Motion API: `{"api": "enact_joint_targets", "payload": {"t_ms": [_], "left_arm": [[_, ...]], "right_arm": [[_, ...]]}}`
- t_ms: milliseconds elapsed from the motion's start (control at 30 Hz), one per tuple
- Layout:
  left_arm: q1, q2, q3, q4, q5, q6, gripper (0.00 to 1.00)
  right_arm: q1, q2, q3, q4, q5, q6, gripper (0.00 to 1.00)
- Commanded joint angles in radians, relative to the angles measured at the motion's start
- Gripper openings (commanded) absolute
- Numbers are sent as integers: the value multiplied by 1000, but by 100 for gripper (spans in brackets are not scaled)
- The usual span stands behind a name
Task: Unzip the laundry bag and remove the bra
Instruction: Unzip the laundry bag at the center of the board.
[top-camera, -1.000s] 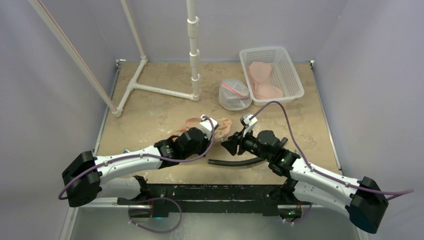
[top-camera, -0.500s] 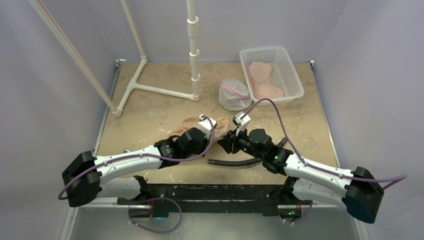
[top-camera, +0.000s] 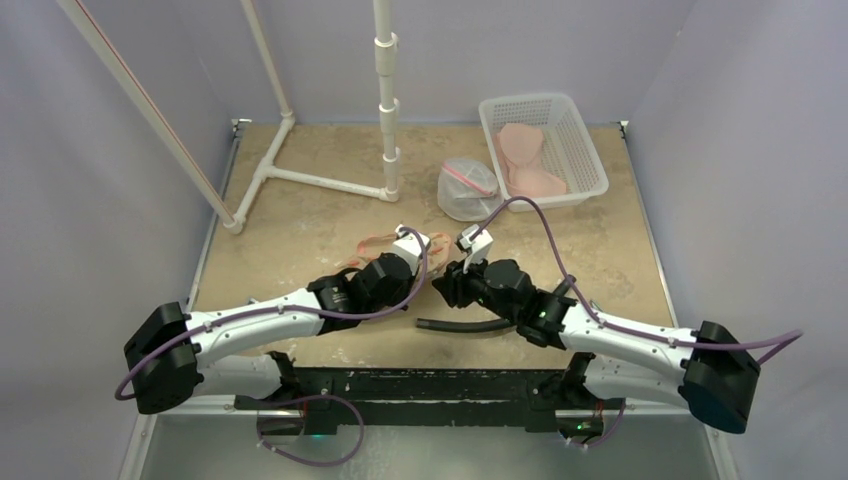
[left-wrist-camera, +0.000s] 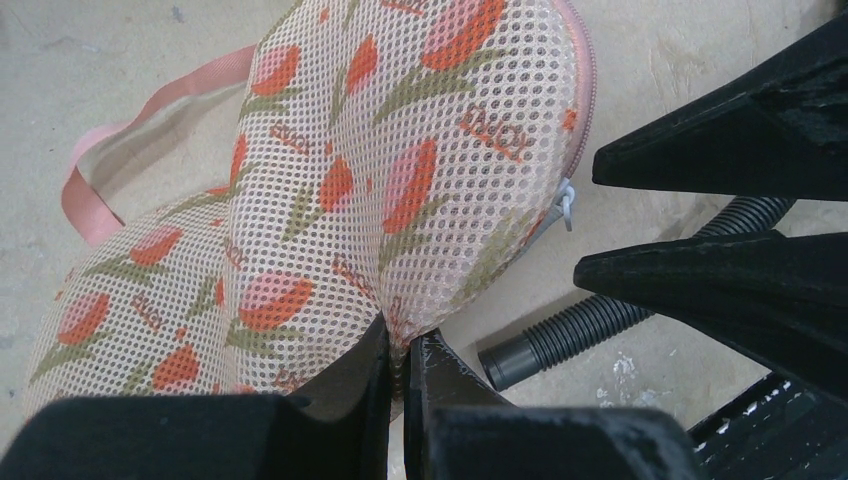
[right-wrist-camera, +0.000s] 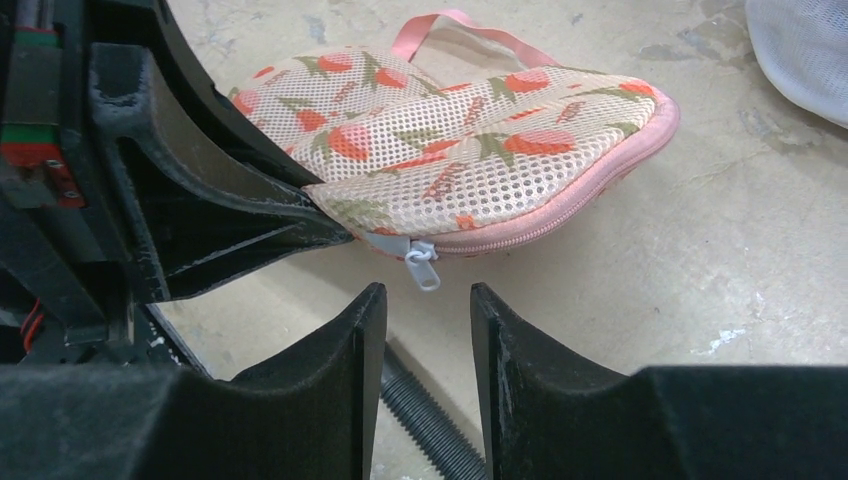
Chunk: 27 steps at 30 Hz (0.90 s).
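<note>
The laundry bag (left-wrist-camera: 380, 170) is pink mesh with orange tulip print and a pink zipper edge; it also shows in the right wrist view (right-wrist-camera: 470, 160) and, mostly hidden by the arms, in the top view (top-camera: 372, 243). My left gripper (left-wrist-camera: 405, 345) is shut on the bag's near edge and holds it up a little. The grey zipper pull (right-wrist-camera: 422, 267) hangs at the bag's corner, also visible in the left wrist view (left-wrist-camera: 566, 203). My right gripper (right-wrist-camera: 428, 295) is open, its tips just below the pull, not touching it. The bra inside is hidden.
A black corrugated hose (top-camera: 470, 324) lies on the table under my right gripper. A white mesh bag (top-camera: 467, 190) and a white basket (top-camera: 592, 160) holding pink garments stand at the back right. A white pipe frame (top-camera: 385, 100) stands at the back left.
My right gripper has moved left and forward toward the bag's zipper corner. My left gripper has stayed shut on the bag, shifting only slightly.
</note>
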<state>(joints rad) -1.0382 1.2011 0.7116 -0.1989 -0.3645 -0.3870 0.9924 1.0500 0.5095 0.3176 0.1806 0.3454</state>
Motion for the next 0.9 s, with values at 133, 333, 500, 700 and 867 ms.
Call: {"api": "enact_joint_targets", "payload": {"t_ms": [133, 333, 500, 700, 867], "left_arm": [[4, -36, 73, -23, -14, -36, 0], [4, -42, 73, -23, -2, -39, 0], [4, -40, 71, -23, 1, -41, 0], [4, -32, 74, -23, 6, -45, 0], [4, -30, 79, -27, 7, -51, 0]], "right_arm": [[12, 23, 54, 28, 86, -14, 36], [15, 44, 63, 39, 91, -17, 32], [18, 47, 69, 43, 96, -17, 32], [19, 46, 75, 40, 105, -19, 36], [23, 42, 74, 34, 123, -18, 39]]}}
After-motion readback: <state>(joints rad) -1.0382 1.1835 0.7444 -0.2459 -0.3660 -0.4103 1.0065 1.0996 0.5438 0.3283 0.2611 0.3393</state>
